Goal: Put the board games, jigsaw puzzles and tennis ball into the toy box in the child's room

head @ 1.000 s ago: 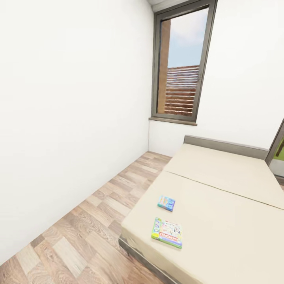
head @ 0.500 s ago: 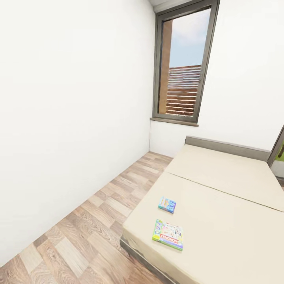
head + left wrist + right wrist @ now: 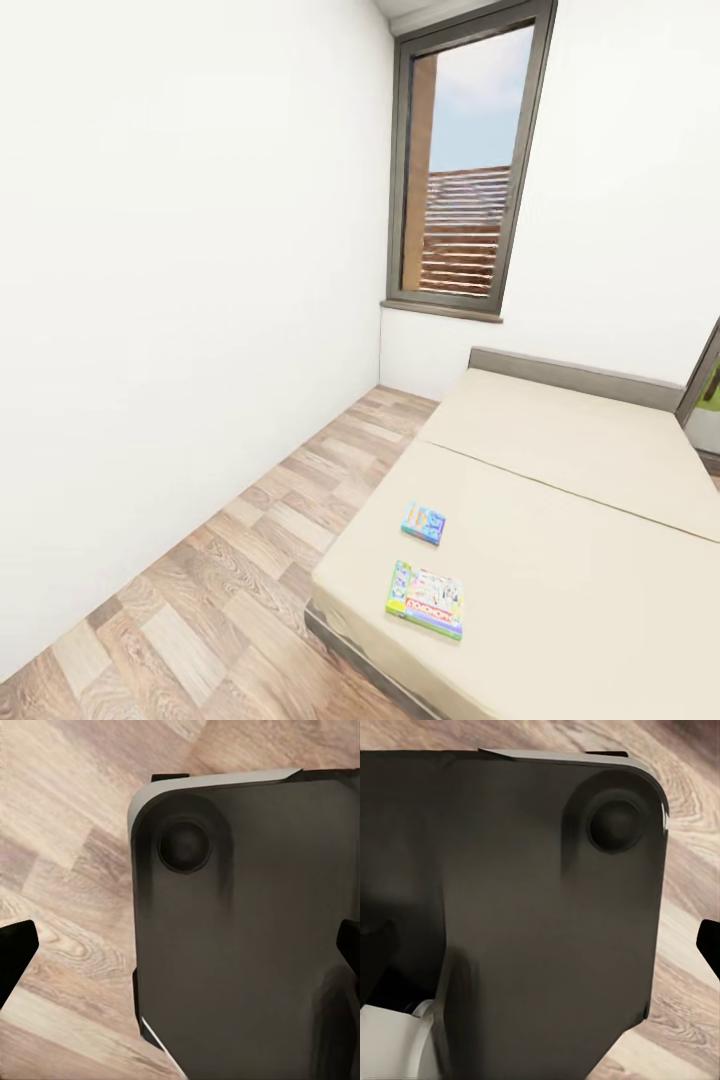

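Left gripper (image 3: 180,952): your fingertips sit wide apart at the frame edges, released, over the dark robot base (image 3: 240,930) and plank floor (image 3: 67,840).
Right gripper: one fingertip (image 3: 709,939) shows; you cannot tell its state.
Bed (image 3: 560,520): two board games near its corner, the green box (image 3: 425,599) nearer you, the blue box (image 3: 423,523) just beyond.
Window (image 3: 462,160): farthest, above the headboard (image 3: 570,376).

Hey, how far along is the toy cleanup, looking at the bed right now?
Nothing looks done yet from here. Two board games lie on the bed near its foot corner: a small blue one and a larger green-edged one, side by side but apart. Nothing is in hand; the wrist views look down past the robot's dark base at the wood floor. Both games are left to pick up and carry off.
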